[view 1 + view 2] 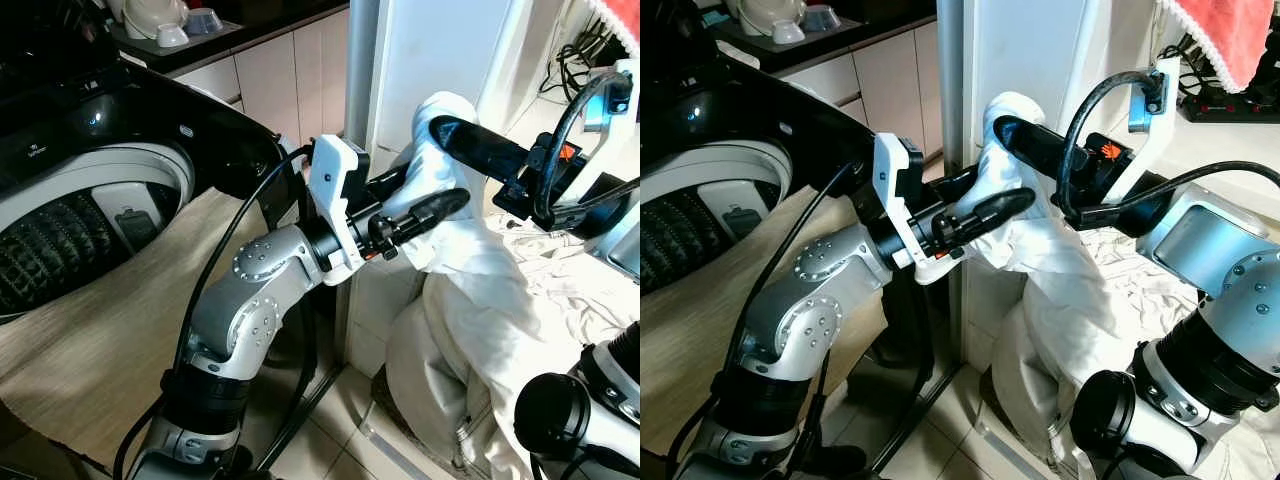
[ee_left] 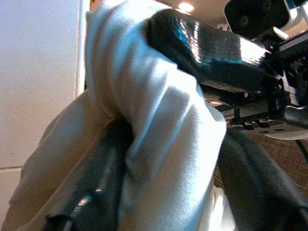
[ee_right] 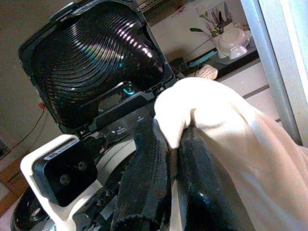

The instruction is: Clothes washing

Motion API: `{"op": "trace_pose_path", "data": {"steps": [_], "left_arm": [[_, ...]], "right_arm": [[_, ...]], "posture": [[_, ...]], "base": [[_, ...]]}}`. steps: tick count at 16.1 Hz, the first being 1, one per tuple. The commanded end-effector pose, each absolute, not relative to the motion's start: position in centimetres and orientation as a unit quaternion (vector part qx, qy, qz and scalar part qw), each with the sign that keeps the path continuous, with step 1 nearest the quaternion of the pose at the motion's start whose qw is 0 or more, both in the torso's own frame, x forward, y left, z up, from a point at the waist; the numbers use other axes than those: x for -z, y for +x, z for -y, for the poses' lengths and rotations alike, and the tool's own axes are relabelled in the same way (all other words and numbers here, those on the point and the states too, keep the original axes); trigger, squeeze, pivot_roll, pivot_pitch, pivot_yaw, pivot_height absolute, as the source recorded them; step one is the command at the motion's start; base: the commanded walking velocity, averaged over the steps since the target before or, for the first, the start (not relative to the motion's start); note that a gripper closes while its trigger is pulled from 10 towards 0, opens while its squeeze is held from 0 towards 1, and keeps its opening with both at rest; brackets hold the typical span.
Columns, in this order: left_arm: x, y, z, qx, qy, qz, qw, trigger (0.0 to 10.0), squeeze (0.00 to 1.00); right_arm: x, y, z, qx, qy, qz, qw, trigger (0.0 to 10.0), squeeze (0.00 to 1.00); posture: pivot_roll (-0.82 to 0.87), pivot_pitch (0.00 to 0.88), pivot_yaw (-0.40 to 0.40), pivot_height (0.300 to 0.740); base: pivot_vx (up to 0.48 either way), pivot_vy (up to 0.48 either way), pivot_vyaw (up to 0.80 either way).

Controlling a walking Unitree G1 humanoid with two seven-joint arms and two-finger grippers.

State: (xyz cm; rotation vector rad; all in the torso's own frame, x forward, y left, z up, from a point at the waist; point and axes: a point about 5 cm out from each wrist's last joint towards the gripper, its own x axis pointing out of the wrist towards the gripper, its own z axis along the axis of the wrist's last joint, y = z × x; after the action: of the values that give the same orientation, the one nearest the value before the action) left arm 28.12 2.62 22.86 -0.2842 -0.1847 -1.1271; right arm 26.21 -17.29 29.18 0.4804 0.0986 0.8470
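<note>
We hold a white garment (image 1: 470, 290) up in the middle of the scene, right of the open washing machine (image 1: 90, 190), whose lid (image 3: 91, 62) stands raised. Our right gripper (image 3: 175, 139) has its jaws closed on the cloth's top fold. Our left gripper (image 1: 440, 190) has its jaws open around the cloth just below. The rest of the garment hangs toward the tiled floor (image 1: 340, 440).

Even indoor light leaves both eye views bright and fairly sharp. The white garment (image 1: 470, 290) is nearly blown out. Glare streaks the ribbed washer lid (image 3: 91, 62) and a black finger (image 2: 207, 45). The left wrist view is soft, with a ceiling lamp (image 2: 185, 6) glowing.
</note>
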Motion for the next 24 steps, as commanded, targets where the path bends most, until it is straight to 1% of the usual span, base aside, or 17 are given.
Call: {"op": "trace_pose_path", "data": {"steps": [1,4,11,12,13,14,18,19,20,21,22,24], "left_arm": [[-23.2,28.3,-2.7,0.527,-0.131,0.092,0.835,0.0,0.0],[-23.1,28.3,-3.1,0.526,-0.132,0.091,0.835,0.0,0.0],[-23.6,29.1,-3.9,0.502,-0.139,0.116,0.846,0.0,0.0],[-23.8,29.3,-4.2,0.492,-0.144,0.128,0.849,0.0,0.0],[-23.9,29.3,-4.3,0.489,-0.147,0.131,0.85,0.0,0.0],[-24.0,29.6,-4.6,0.482,-0.148,0.133,0.853,0.0,0.0],[-24.6,30.6,-6.0,0.449,-0.146,0.153,0.868,0.0,0.0],[-25.0,31.0,-6.8,0.435,-0.142,0.163,0.874,0.0,0.0],[-26.4,31.8,-8.5,0.401,-0.135,0.191,0.886,0.0,0.0],[-27.5,32.4,-9.7,0.379,-0.123,0.213,0.892,0.0,0.0],[-30.8,33.4,-13.0,0.317,-0.087,0.269,0.905,0.0,0.0],[-34.3,33.9,-16.2,0.258,-0.052,0.324,0.909,0.0,0.0]], "right_arm": [[-29.5,26.0,16.9,-0.418,0.222,-0.044,0.88,0.0,0.0],[-29.4,26.0,16.8,-0.416,0.223,-0.046,0.88,0.0,0.0],[-29.7,25.9,16.6,-0.418,0.223,-0.04,0.88,0.0,0.0],[-29.8,25.7,16.7,-0.417,0.22,-0.035,0.881,0.2,0.22],[-29.8,25.7,16.7,-0.416,0.218,-0.034,0.882,4.7,0.95],[-29.8,25.8,16.7,-0.413,0.222,-0.035,0.882,10.0,1.0],[-29.7,25.6,16.7,-0.42,0.223,-0.029,0.879,10.0,1.0],[-29.7,25.5,16.6,-0.413,0.207,-0.029,0.886,10.0,1.0],[-29.7,25.4,16.6,-0.414,0.202,-0.027,0.887,10.0,0.0],[-29.7,25.4,16.6,-0.414,0.202,-0.025,0.887,10.0,0.0],[-29.6,25.3,16.6,-0.414,0.2,-0.025,0.888,10.0,0.0],[-29.5,25.3,16.7,-0.412,0.199,-0.025,0.889,10.0,0.0]], "posture": [[-0.14,0.0,0.049,0.74],[-0.14,0.0,0.049,0.74],[-0.14,0.0,0.051,0.74],[-0.14,0.0,0.056,0.74],[-0.14,0.0,0.056,0.74],[-0.14,0.0,0.058,0.74],[-0.14,0.0,0.058,0.74],[-0.14,0.0,0.059,0.74],[-0.13,0.0,0.058,0.74],[-0.13,0.0,0.058,0.74],[-0.13,0.0,0.055,0.74],[-0.13,0.0,0.052,0.74]], "base": [[0.0,0.0,0.0],[0.0,0.0,0.0],[0.0,0.0,0.0],[0.0,0.0,0.0],[0.0,0.0,0.0],[0.0,0.0,0.0],[0.0,0.0,0.0],[0.0,0.0,0.0],[0.0,0.0,0.0],[0.0,0.0,0.0],[0.0,0.0,0.0],[0.0,0.0,0.0]]}}
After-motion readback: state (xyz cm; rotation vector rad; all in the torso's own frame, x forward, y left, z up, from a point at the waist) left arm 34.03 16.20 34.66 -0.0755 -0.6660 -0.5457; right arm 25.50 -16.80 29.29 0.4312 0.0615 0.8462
